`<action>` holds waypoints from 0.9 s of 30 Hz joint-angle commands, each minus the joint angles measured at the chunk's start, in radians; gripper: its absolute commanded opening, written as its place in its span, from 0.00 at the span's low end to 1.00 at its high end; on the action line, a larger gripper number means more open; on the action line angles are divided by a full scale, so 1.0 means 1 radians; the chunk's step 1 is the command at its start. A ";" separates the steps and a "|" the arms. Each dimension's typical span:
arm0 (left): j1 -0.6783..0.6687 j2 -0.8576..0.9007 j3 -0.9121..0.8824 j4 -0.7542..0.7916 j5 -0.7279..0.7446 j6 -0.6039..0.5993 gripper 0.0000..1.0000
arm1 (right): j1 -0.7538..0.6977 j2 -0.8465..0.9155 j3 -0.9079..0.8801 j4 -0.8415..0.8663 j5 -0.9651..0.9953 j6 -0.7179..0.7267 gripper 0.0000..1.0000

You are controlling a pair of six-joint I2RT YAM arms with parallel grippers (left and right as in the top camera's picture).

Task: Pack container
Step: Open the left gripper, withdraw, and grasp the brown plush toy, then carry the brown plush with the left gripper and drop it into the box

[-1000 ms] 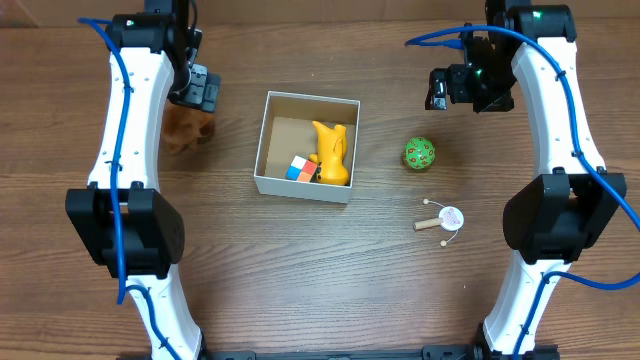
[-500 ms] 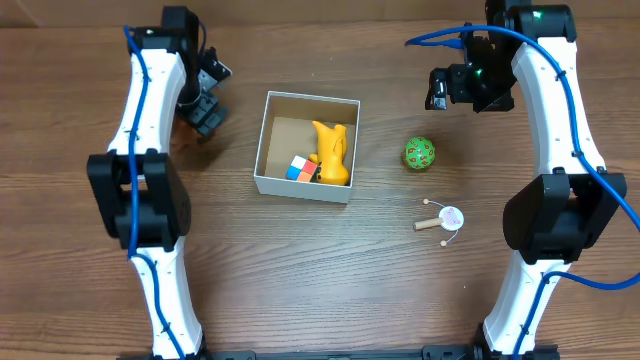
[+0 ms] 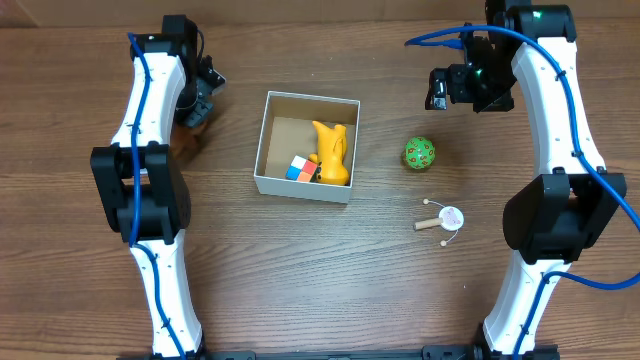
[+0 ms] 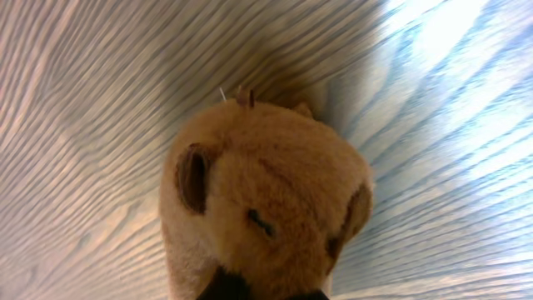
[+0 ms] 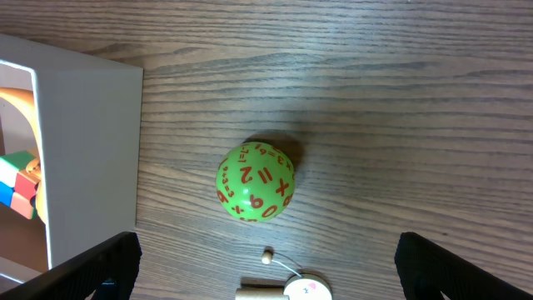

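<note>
The container (image 3: 262, 150), a shallow white-walled box with a brown inside, sits mid-table holding a yellow toy (image 3: 332, 152) and a coloured cube (image 3: 300, 168). Left of it lies a brown plush animal (image 3: 186, 138), which fills the left wrist view (image 4: 266, 208). My left gripper (image 3: 200, 105) is down on it, its dark fingertips (image 4: 223, 287) pressed into the fur, shut on the plush. My right gripper (image 3: 455, 88) hangs open at the back right. In its wrist view a green number ball (image 5: 256, 180) lies beyond the wide-apart fingers (image 5: 100, 267).
The green ball (image 3: 419, 153) lies right of the container. A small wooden rattle drum (image 3: 445, 220) with a bead on a string lies nearer the front right. The container's white wall (image 5: 83, 150) shows at the left of the right wrist view.
The left arm swung and dropped onto the plush, and its gripper went from open to shut on it. The right arm has not moved.
</note>
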 commanded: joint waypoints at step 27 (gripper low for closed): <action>-0.465 -0.184 0.382 -0.208 0.307 -0.178 0.04 | -0.003 -0.041 0.026 0.005 -0.001 0.008 1.00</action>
